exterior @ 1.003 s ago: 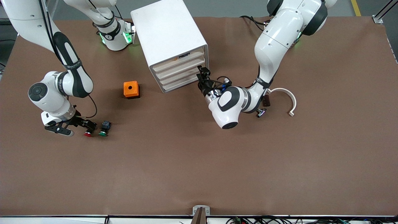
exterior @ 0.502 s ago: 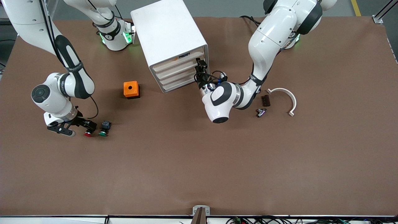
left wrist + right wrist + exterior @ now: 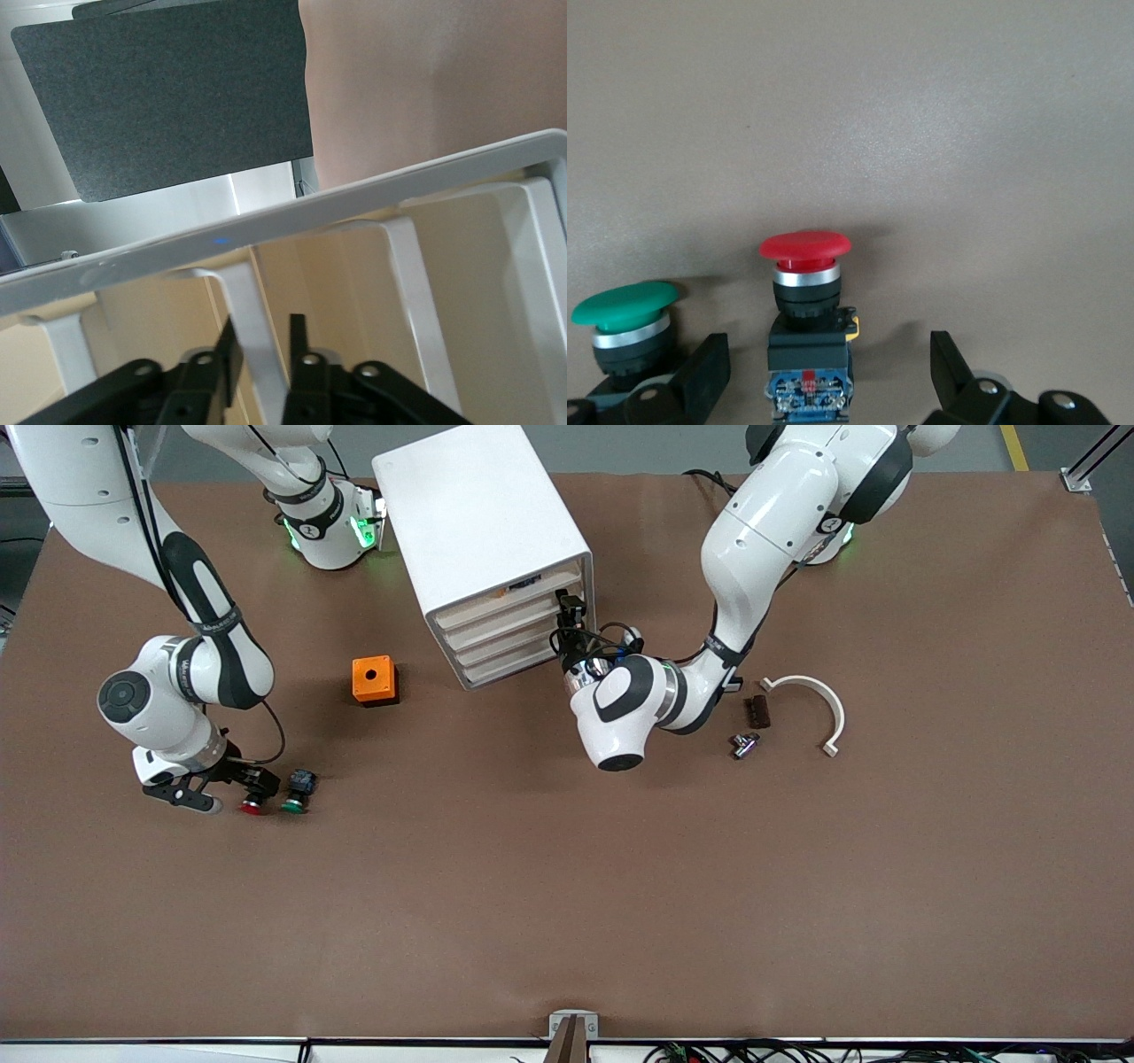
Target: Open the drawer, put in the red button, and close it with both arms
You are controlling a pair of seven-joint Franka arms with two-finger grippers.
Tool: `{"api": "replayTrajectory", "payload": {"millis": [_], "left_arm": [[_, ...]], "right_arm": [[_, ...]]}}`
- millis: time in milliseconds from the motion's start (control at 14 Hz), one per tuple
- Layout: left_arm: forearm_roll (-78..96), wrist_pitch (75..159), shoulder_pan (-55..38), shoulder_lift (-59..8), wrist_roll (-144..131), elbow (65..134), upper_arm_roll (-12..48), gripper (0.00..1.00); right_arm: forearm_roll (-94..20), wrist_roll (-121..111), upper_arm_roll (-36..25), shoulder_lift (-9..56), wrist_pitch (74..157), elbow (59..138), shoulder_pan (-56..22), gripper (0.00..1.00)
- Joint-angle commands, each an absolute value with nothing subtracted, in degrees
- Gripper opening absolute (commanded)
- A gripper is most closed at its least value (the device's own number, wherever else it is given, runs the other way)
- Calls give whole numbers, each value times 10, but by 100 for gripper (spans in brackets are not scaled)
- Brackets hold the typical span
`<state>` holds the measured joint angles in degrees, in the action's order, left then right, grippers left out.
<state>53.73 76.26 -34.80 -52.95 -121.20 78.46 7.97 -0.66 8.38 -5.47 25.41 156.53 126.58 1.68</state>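
Note:
The red button (image 3: 251, 806) lies on the table near the right arm's end, beside an identical green-capped button (image 3: 295, 802). My right gripper (image 3: 254, 783) is low over it and open. In the right wrist view the red button (image 3: 804, 266) lies between the two fingers (image 3: 704, 372), touching neither, and the green button (image 3: 625, 310) lies just outside one finger. The white drawer cabinet (image 3: 478, 531) stands at the back middle with its drawers shut. My left gripper (image 3: 571, 615) is at the drawer fronts. In the left wrist view its fingers (image 3: 297, 341) straddle a white drawer handle (image 3: 252, 314), with a gap on one side.
An orange box with a hole (image 3: 373, 679) sits between the buttons and the cabinet. A white curved piece (image 3: 815, 695), a small dark block (image 3: 756, 711) and a small metal part (image 3: 742, 744) lie toward the left arm's end.
My left arm has moved in toward the cabinet, and its gripper now sits at the drawer fronts, around a handle. My right gripper has edged slightly closer over the red button.

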Motion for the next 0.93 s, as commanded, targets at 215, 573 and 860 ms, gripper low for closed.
{"api": "replayTrajectory", "payload": {"millis": [215, 573, 860], "left_arm": [[560, 756, -345, -536, -1223, 777, 76, 17], [571, 766, -323, -536, -1222, 775, 67, 18], [577, 800, -284, -536, -1219, 775, 67, 22]], "right_arm": [[-11, 88, -49, 258, 1569, 1270, 21, 91], [-11, 88, -49, 258, 1564, 1270, 21, 4], [-11, 85, -49, 248, 1537, 1260, 21, 0]]}}
